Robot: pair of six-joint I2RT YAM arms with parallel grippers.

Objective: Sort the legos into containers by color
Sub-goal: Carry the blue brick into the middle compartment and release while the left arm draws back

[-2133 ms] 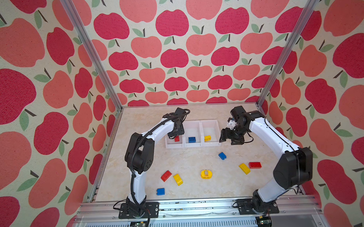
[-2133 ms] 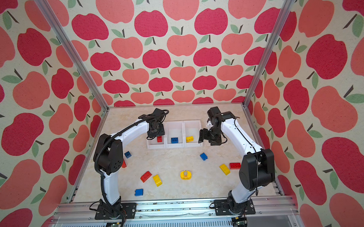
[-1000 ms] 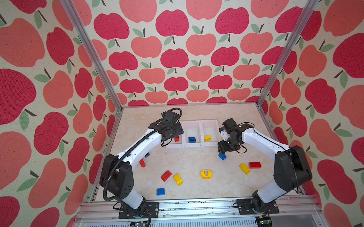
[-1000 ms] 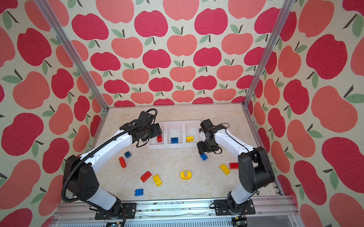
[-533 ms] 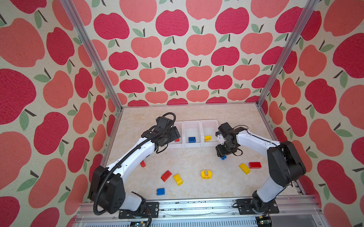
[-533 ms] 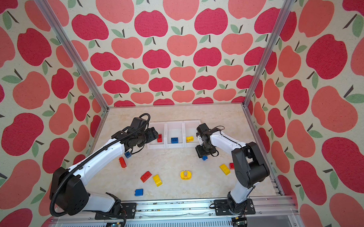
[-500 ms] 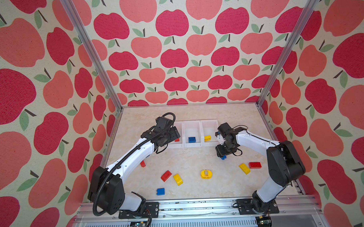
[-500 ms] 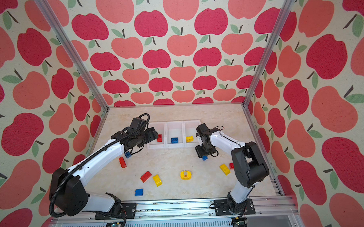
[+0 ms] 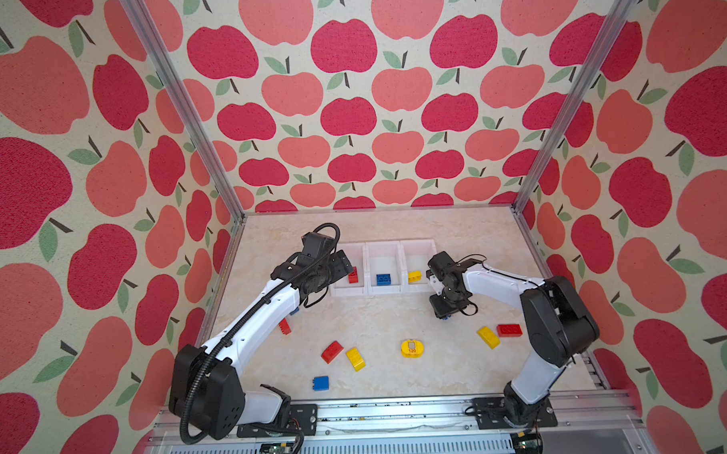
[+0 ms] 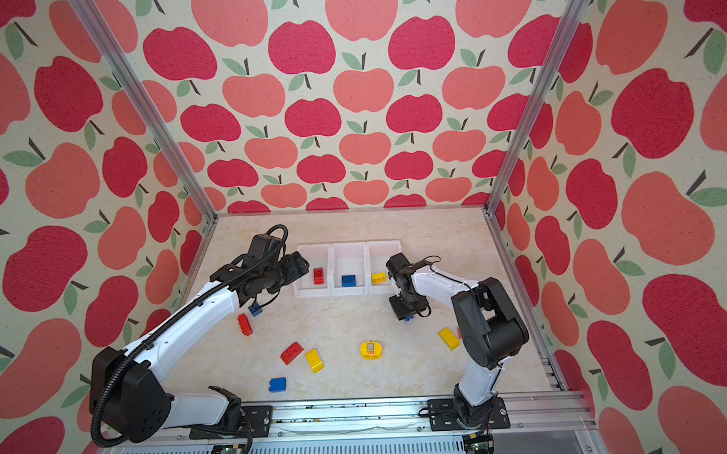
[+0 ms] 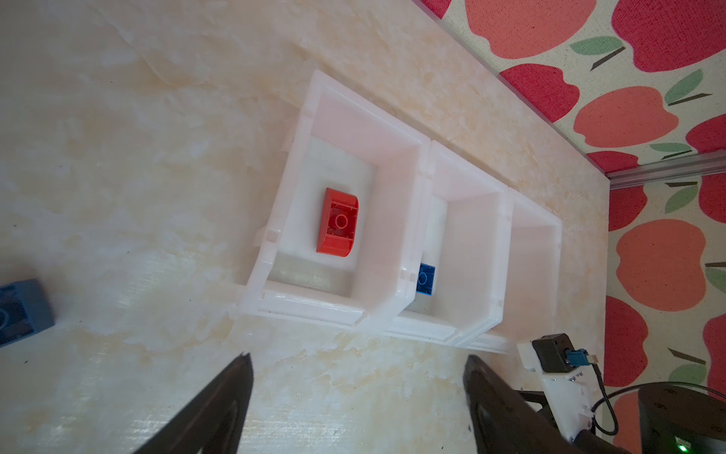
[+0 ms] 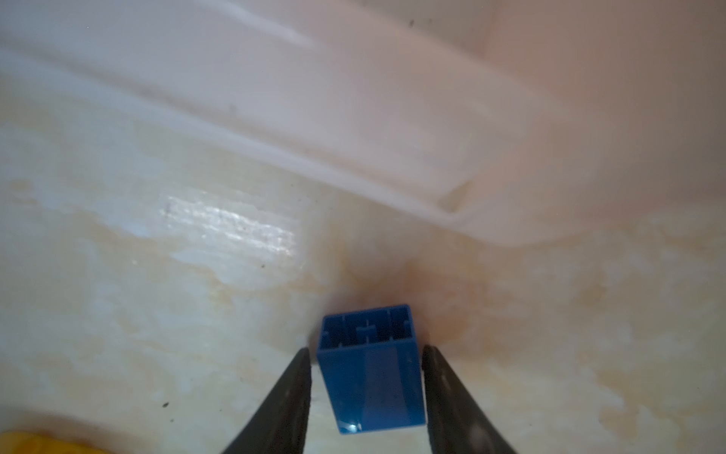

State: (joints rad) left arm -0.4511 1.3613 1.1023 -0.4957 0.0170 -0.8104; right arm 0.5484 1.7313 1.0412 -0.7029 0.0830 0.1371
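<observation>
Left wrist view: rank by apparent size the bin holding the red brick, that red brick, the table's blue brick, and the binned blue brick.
1. bin
2-3. red brick and table blue brick: about alike; the blue one is cropped and nearer, so unranked
4. binned blue brick, mostly hidden

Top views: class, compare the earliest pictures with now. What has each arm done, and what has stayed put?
The right gripper dropped from beside the bins onto the loose blue brick; its jaws now flank it, grip unconfirmed. The left gripper pulled back leftwards off the bins, open and empty. Bins, binned bricks and other loose bricks stayed.
</observation>
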